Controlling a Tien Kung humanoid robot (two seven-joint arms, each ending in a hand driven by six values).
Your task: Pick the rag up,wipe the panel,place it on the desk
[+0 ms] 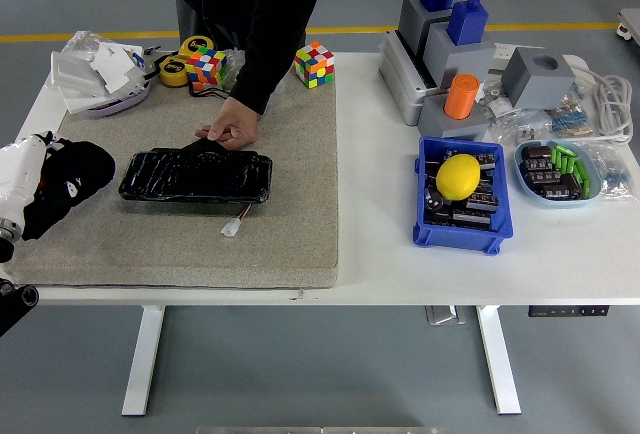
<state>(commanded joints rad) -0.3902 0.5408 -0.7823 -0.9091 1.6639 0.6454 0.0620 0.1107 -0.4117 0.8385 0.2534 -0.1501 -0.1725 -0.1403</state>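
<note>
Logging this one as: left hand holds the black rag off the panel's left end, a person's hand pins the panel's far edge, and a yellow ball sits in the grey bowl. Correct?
One slip: the yellow ball sits in the blue bin, not the grey bowl, as the head view shows. The left hand does hold the black rag off the panel's left end, and the person's hand pins its far edge.

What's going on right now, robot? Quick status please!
Left hand shut on black rag, at panel's left end. Right hand out of view. Person's hand steadies panel's far edge; nothing blocking.
</note>
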